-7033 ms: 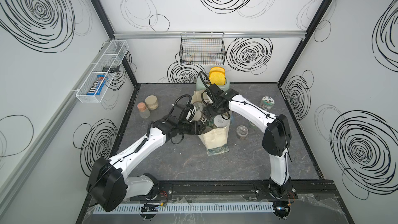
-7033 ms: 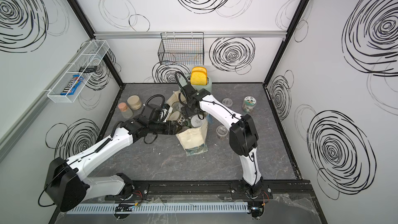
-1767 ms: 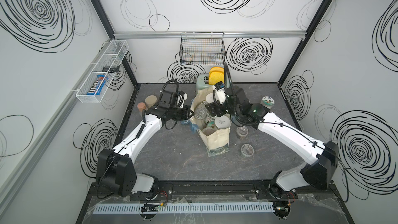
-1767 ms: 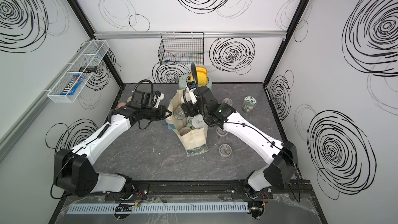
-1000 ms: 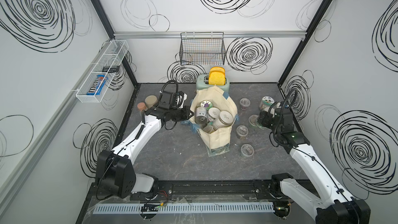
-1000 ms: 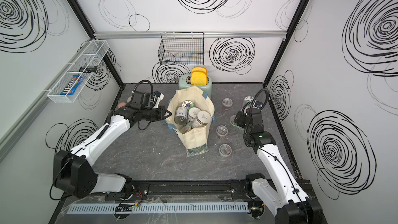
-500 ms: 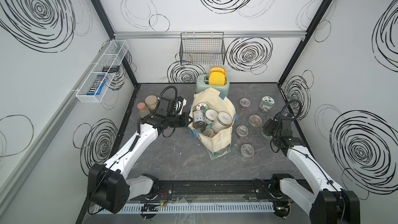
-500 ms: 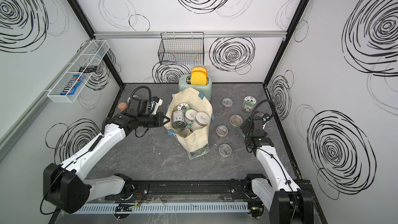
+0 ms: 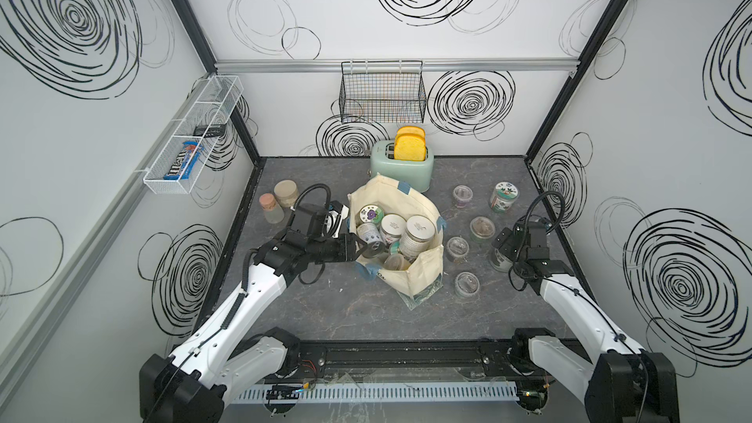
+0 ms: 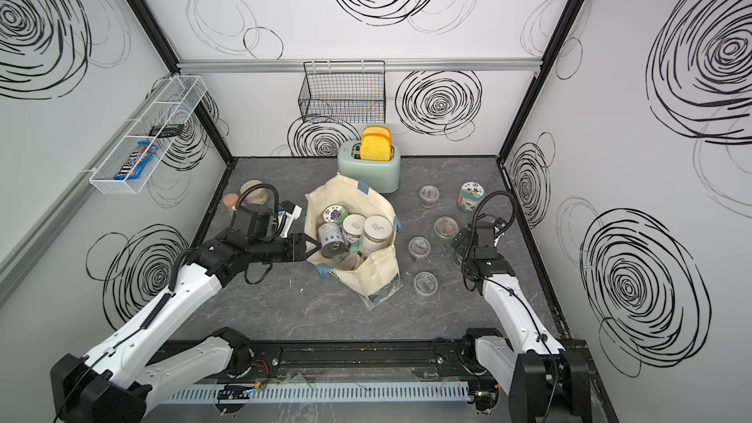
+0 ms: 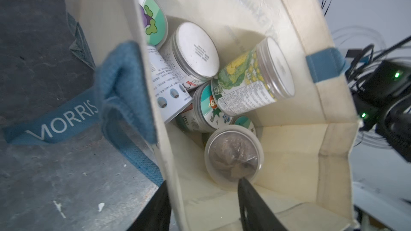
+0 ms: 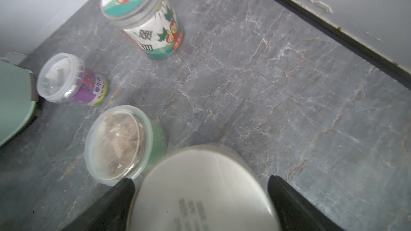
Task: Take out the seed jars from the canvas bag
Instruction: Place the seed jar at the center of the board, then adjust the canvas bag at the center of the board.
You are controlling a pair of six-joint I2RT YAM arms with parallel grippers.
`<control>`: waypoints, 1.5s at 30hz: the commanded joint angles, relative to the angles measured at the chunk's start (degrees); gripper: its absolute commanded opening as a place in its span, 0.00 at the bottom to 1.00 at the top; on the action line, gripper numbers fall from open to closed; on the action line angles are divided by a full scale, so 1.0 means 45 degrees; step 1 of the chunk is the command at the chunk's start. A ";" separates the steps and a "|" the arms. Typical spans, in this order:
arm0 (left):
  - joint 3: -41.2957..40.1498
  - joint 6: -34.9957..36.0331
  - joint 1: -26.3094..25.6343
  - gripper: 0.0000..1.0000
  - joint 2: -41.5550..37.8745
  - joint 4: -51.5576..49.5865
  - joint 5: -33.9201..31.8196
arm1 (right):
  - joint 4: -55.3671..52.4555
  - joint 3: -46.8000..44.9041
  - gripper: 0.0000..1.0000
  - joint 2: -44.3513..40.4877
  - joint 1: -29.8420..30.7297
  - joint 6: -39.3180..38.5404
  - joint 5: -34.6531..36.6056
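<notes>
Just now the left arm let go. The right claw (image 12: 200, 178) spreads its jaws wider than the white-lidded jar (image 9: 498, 264), which stands on the counter (image 9: 366, 311) near five others already out. The left claw (image 9: 360, 247), pinched shut on the rim of the canvas bag (image 9: 411, 282) a second ago, stands open, one finger inside the wall and one outside. Several seed jars (image 11: 192, 50) lie inside, so emptying is roughly half done and the bag is unheld for the next pick.
</notes>
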 commanded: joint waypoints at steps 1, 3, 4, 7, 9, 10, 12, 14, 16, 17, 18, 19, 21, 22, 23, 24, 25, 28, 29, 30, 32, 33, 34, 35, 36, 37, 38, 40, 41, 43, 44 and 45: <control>0.1093 0.1128 0.0842 0.67 0.0246 -0.0917 -0.0376 | -0.1192 0.1027 0.97 -0.0856 -0.0051 -0.0519 -0.0051; 0.1777 0.1505 0.1101 0.73 0.0445 -0.1400 -0.0737 | -0.2130 0.1611 0.97 -0.1292 -0.0064 -0.0795 -0.0126; 0.2187 0.1565 0.0991 0.77 0.0520 -0.1617 -0.1064 | -0.2552 0.1959 0.97 -0.1517 -0.0062 -0.1036 -0.0203; 0.3122 0.1654 0.0773 0.83 0.0575 -0.2042 -0.1453 | -0.3499 0.3269 0.97 -0.2007 -0.0037 -0.1982 -0.1218; 0.3729 0.1733 0.0422 0.88 0.0551 -0.2224 -0.1875 | -0.4044 0.4343 0.98 -0.2010 -0.0005 -0.2461 -0.2366; 0.4040 0.1804 0.0101 0.91 0.0601 -0.2257 -0.2095 | -0.4216 0.4925 0.99 -0.1863 0.0023 -0.2753 -0.3405; 0.4546 0.2002 -0.0481 0.97 0.0910 -0.2341 -0.2645 | -0.4578 0.6031 0.99 -0.1230 0.0278 -0.2967 -0.5753; 0.4865 0.2124 -0.0631 0.99 0.1422 -0.2334 -0.2937 | -0.4867 0.7006 0.96 -0.0145 0.1293 -0.3000 -0.8237; 0.5021 0.2130 -0.0633 0.97 0.1795 -0.2112 -0.2948 | -0.5160 0.7784 0.95 0.0629 0.3040 -0.2811 -0.8700; 0.5144 0.2097 -0.0643 0.97 0.1966 -0.1991 -0.2919 | -0.5171 0.8101 0.95 0.0916 0.4067 -0.2744 -0.8432; 0.5290 0.2080 -0.0701 0.97 0.2125 -0.1909 -0.2861 | -0.5355 0.8401 0.96 0.1139 0.4861 -0.2642 -0.7870; 0.5497 0.2108 -0.0834 0.97 0.2304 -0.1866 -0.2838 | -0.5741 0.8778 0.95 0.1512 0.5555 -0.2555 -0.7290; 0.5900 0.2158 -0.1123 0.97 0.2621 -0.1944 -0.2926 | -0.6499 0.9318 0.86 0.2253 0.6116 -0.2551 -0.6888; 0.6020 0.2180 -0.1220 0.98 0.2732 -0.1936 -0.2935 | -0.6839 0.9521 0.79 0.2577 0.6217 -0.2504 -0.6723; 0.6062 0.2179 -0.1309 0.98 0.2795 -0.1919 -0.2932 | -0.7053 0.9601 0.75 0.2786 0.6255 -0.2493 -0.6563; 0.6077 0.2183 -0.1361 0.98 0.2826 -0.1869 -0.2935 | -0.7141 0.9575 0.74 0.2881 0.6286 -0.2478 -0.6410; 0.6059 0.2192 -0.1398 0.98 0.2845 -0.1850 -0.2916 | -0.7256 0.9559 0.74 0.2946 0.6316 -0.2421 -0.6145; 0.5867 0.2163 -0.1447 0.98 0.2807 -0.1771 -0.2877 | -0.7669 0.9642 0.73 0.3165 0.6458 -0.2424 -0.5342; 0.5783 0.2160 -0.1447 0.98 0.2789 -0.1725 -0.2840 | -0.7783 0.9643 0.73 0.3264 0.6537 -0.2429 -0.5109; 0.5694 0.2148 -0.1466 0.98 0.2763 -0.1686 -0.2809 | -0.7864 0.9641 0.73 0.3362 0.6582 -0.2448 -0.4903; 0.5550 0.2134 -0.1514 0.98 0.2719 -0.1554 -0.2732 | -0.7945 0.9605 0.66 0.3661 0.6677 -0.2536 -0.4684; 0.5495 0.2127 -0.1525 0.98 0.2719 -0.1491 -0.2688 | -0.7858 0.9563 0.59 0.3777 0.6677 -0.2551 -0.4799; 0.5454 0.2118 -0.1559 0.97 0.2730 -0.1425 -0.2598 | -0.7685 0.9513 0.52 0.3907 0.6712 -0.2580 -0.4944; 0.5396 0.2158 -0.1597 0.96 0.2702 -0.1308 -0.2556 | -0.7484 0.9521 0.44 0.4032 0.6750 -0.2607 -0.5084; 0.5354 0.2187 -0.1632 0.96 0.2669 -0.1211 -0.2493 | -0.7390 0.9586 0.36 0.4194 0.6797 -0.2627 -0.5148; 0.5269 0.2245 -0.1683 0.96 0.2631 -0.1065 -0.2371 | -0.7318 0.9721 0.29 0.4384 0.6836 -0.2657 -0.5142; 0.5192 0.2322 -0.1749 0.96 0.2595 -0.0887 -0.2247 | -0.7263 0.9863 0.22 0.4588 0.6886 -0.2720 -0.5104; 0.5071 0.2414 -0.1870 0.96 0.2572 -0.0678 -0.2137 | -0.7245 1.0225 0.13 0.4961 0.6966 -0.2905 -0.4939; 0.5006 0.2488 -0.1943 0.96 0.2582 -0.0588 -0.2084 | -0.7263 1.0433 0.08 0.5192 0.6974 -0.3039 -0.4844; 0.4857 0.2613 -0.2065 0.96 0.2597 -0.0384 -0.1953 | -0.7328 1.0894 0.02 0.5650 0.6999 -0.3326 -0.4538; 0.4779 0.2682 -0.2118 0.96 0.2601 -0.0307 -0.1901 | -0.7335 1.1100 0.01 0.5876 0.7002 -0.3459 -0.4394; 0.4666 0.2752 -0.2196 0.96 0.2620 -0.0173 -0.1828 | -0.7253 1.1312 0.00 0.6063 0.7005 -0.3663 -0.4253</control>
